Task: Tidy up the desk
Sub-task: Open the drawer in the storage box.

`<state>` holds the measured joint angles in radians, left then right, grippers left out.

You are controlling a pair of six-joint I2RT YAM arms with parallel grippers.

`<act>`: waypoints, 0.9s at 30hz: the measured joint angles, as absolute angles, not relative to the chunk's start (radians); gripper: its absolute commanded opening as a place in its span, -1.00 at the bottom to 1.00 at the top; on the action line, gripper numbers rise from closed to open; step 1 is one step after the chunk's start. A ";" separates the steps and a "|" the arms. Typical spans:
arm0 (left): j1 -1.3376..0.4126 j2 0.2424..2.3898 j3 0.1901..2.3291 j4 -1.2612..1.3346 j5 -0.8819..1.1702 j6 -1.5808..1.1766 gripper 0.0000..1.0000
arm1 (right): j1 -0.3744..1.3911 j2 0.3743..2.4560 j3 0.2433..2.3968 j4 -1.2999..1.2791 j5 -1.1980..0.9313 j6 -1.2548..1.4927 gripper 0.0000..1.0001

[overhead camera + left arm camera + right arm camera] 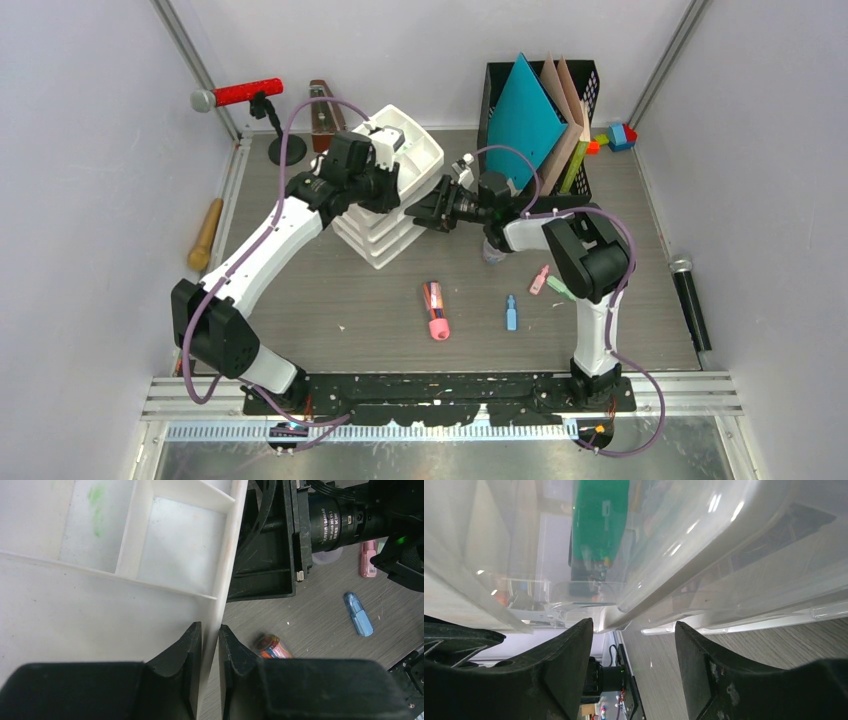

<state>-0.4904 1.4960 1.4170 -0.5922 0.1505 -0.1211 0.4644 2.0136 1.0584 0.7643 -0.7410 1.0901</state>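
Observation:
The desk [340, 310] is a grey-brown wood-grain top. A stack of white compartment trays [415, 150] stands at its middle back. My left gripper [392, 192] is shut on the thin right wall of the top tray [165, 555]; in the left wrist view the jaws [210, 630] pinch that wall from both sides. My right gripper [418, 212] is open and empty beside the stack's right side. In the right wrist view [634, 630] the tray edges [724, 555] lie just beyond its fingertips, with no touch visible.
A pink marker [435, 310], a blue highlighter [511, 312] and pink and green pieces [548, 283] lie on the desk. A black file holder [585, 165] with folders stands back right, toy blocks [620, 135] beside it. A red microphone [245, 93] stands back left, a black one [690, 300] lies right.

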 measured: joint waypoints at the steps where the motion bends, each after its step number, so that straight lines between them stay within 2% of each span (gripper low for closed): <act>1: -0.490 1.496 1.417 -0.591 0.151 -0.123 -1.00 | 0.465 2.015 1.058 0.771 -0.740 1.095 0.34; 27: -0.472 1.477 1.354 -0.495 0.191 -0.179 -1.00 | 0.492 2.082 0.968 1.086 -0.644 1.383 0.18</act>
